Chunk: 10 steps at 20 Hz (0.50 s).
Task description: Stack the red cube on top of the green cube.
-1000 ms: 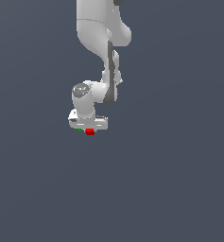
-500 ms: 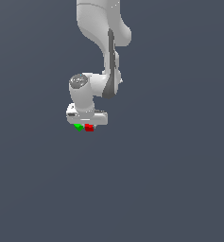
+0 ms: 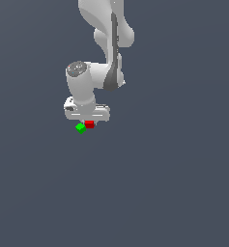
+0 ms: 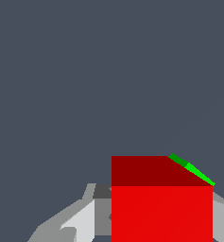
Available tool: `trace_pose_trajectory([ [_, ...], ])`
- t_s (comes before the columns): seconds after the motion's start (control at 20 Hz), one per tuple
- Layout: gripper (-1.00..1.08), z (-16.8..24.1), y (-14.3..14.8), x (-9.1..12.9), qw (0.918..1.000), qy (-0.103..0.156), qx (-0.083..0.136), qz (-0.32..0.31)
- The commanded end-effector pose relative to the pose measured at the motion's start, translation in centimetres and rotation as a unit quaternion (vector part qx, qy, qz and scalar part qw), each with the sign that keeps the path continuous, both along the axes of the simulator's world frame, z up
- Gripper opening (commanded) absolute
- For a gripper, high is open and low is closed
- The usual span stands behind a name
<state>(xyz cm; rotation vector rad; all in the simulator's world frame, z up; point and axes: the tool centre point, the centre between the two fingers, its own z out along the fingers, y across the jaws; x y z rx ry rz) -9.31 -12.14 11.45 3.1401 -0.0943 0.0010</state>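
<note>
Since a second ago the white arm's wrist swings toward the exterior view's left, carrying the white gripper point(image 3: 88, 120) and the small bright red cube point(image 3: 89, 124) it clamps closer to the small bright green cube point(image 3: 80, 128), now more exposed.

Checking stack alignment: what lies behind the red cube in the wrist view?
Only a thin green cube edge shows past the red cube; the rest is covered.

A plain, flat, dark slate-grey surface point(image 3: 174, 193) fills both views edge to edge, with even colour, no markings, no seams and no visible border; whether it is a desk top or a floor cannot be told from these renders
</note>
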Motion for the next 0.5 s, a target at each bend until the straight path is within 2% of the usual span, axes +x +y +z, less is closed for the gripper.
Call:
trace_pose_trajectory([
  [0.0,-1.0,0.6,-0.01,0.0,1.0,0.0,0.0,0.0],
  [0.45,-1.0,0.47,-0.15,0.01,1.0,0.0,0.0,0.0],
])
